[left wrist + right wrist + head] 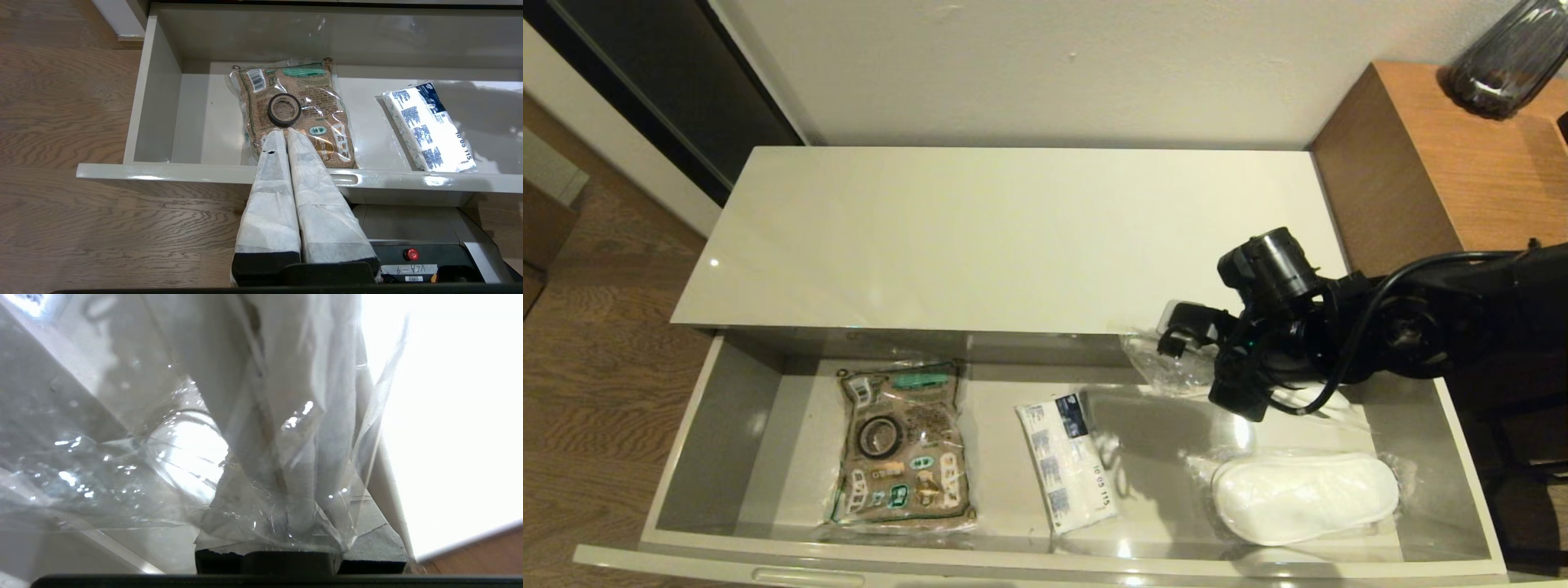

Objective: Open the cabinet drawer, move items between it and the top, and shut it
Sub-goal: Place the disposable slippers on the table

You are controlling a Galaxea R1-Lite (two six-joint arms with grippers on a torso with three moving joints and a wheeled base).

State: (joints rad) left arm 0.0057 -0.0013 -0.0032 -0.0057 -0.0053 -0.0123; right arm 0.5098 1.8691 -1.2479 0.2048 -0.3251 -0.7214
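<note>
Slippers: one pack lifted toward the cabinet top

Right gripper is clamped on wrapped slippers, raised at the drawer back edge, presumably bound for the top. Second pair lies inside. Left gripper pinched closed, empty, idle by the tape roll.

A hotel-like bedroom: wood floor, glossy low cabinet, wooden side table, wrapped slippers in its drawer.

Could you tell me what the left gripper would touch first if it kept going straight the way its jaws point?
Probably the black tape roll, lying on the brown pouch in the open drawer. The left gripper, jaws together, points right at it; height above it is unclear.
</note>
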